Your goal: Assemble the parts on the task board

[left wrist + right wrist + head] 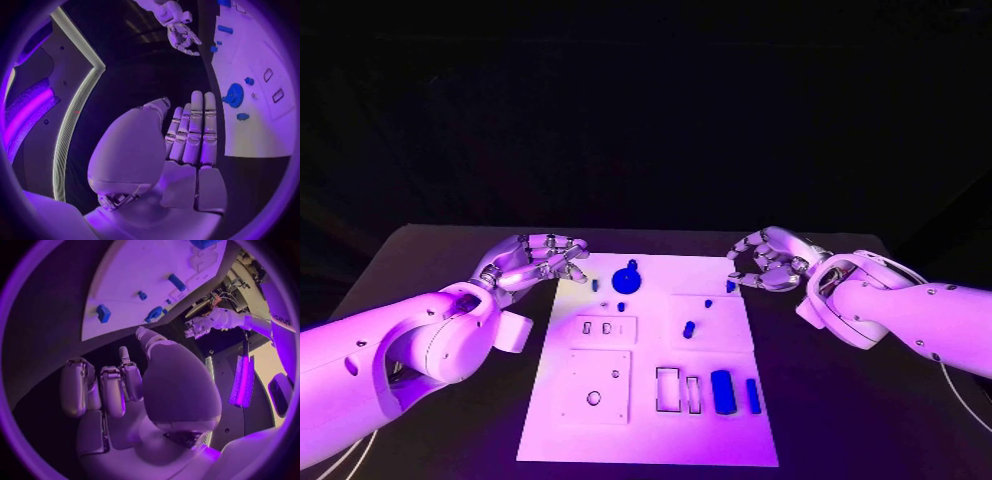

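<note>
Nearest me on the task board [646, 440], at 5 o'clock: two upright blue bars [721, 390] beside empty slots. I read them as light rigid plastic, probably slick; pinch across the narrow faces. Board centre: small blue peg [688, 328]. At the far edge, 11 o'clock: round blue knob [627, 277], likely easiest taken by the rim, with small blue bits next to it.

My left hand [538, 257] hovers just off the far-left board corner, fingers loosely spread, grasping nothing. My right hand [764, 262] hangs off the far-right corner, fingers curled inward, nothing in them. All parts are on the board; none picked up.
</note>
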Robot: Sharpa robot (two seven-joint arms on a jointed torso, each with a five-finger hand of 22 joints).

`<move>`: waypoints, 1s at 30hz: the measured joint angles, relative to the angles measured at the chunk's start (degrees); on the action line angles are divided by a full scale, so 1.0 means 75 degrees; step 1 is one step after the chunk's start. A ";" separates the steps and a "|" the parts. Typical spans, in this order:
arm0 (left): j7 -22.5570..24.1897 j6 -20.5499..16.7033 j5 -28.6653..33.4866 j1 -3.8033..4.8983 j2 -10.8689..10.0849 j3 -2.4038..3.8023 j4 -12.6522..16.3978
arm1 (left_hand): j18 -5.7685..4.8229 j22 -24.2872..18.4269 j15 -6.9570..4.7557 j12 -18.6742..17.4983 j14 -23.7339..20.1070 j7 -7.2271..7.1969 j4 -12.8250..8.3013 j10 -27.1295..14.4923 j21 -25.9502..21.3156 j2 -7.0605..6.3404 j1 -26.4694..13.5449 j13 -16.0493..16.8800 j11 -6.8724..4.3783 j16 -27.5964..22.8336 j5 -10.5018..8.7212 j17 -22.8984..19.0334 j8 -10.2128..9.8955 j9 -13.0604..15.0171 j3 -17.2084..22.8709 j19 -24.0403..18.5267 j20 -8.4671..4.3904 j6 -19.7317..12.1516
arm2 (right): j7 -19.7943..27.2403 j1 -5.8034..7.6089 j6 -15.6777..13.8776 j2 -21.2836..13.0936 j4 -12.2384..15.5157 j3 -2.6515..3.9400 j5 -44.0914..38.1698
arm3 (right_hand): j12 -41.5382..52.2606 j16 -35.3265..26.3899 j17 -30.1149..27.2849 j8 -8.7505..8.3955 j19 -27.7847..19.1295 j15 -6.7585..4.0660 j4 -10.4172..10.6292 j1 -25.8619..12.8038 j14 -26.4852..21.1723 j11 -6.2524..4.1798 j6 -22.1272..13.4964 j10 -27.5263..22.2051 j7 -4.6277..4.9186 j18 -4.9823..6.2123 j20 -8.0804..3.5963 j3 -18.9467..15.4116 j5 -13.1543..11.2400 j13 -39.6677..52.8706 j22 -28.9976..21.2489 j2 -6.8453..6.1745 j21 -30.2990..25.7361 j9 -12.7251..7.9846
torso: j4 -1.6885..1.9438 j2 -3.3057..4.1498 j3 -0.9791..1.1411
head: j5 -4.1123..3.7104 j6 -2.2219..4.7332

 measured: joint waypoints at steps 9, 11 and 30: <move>0.0002 0.0011 0.0001 -0.0003 0.0027 -0.0003 -0.0023 | 0.0000 -0.0001 0.0000 0.0000 0.0000 0.0000 -0.0012 0.0000 0.0000 0.0000 0.0000 -0.0001 0.0000 0.0000 0.0000 0.0005 0.0000 -0.0001 0.0012 -0.0012 0.0012 0.0000 | 0.0452 -0.0267 0.0039 0.0022 -0.0560 0.0003 0.0384 | -0.0048 0.0000 -0.0001 -0.0007 0.0000 0.0000 -0.0125 0.0178 0.0000 0.0029 -0.0029 -0.0029 0.0029 0.0000 0.0000 0.0042 0.0115 -0.0001 -0.0001 -0.0001 -0.0022 -0.0014 | -0.0034 -0.0003 0.0051 | -0.0059 -0.0086; 0.0002 0.0013 0.0001 -0.0003 0.0028 -0.0003 -0.0037 | 0.0000 -0.0001 0.0000 0.0000 0.0000 0.0000 -0.0012 0.0000 0.0000 0.0000 0.0000 -0.0001 0.0000 0.0000 0.0000 0.0005 0.0000 -0.0001 0.0012 -0.0012 0.0012 0.0000 | 0.0503 -0.0313 0.0054 0.0053 -0.0623 0.0002 0.0465 | -0.0048 0.0000 -0.0001 -0.0033 0.0000 0.0000 -0.0127 0.0199 0.0000 0.0053 -0.0053 -0.0054 0.0052 0.0000 0.0000 0.0045 0.0132 0.0000 -0.0001 -0.0020 -0.0022 -0.0018 | -0.0029 -0.0003 0.0056 | -0.0062 -0.0108; -0.0001 0.0058 0.0003 -0.0004 0.0035 -0.0013 -0.0081 | 0.0000 0.0005 -0.0027 0.0000 -0.0028 0.0000 -0.0012 0.0000 0.0000 -0.0031 -0.0030 -0.0002 0.0000 0.0000 0.0000 0.0008 0.0000 0.0006 0.0012 -0.0011 0.0012 0.0000 | 0.0575 -0.0511 0.0227 0.0484 -0.1129 0.0002 0.0753 | -0.0077 0.0000 -0.0003 -0.0104 0.0001 0.0000 -0.0251 0.0358 0.0000 0.0081 -0.0088 -0.0081 0.0087 0.0000 0.0000 0.0168 0.0217 0.0006 -0.0002 0.0020 -0.0022 -0.0041 | -0.0026 0.0007 0.0066 | 0.0016 -0.0200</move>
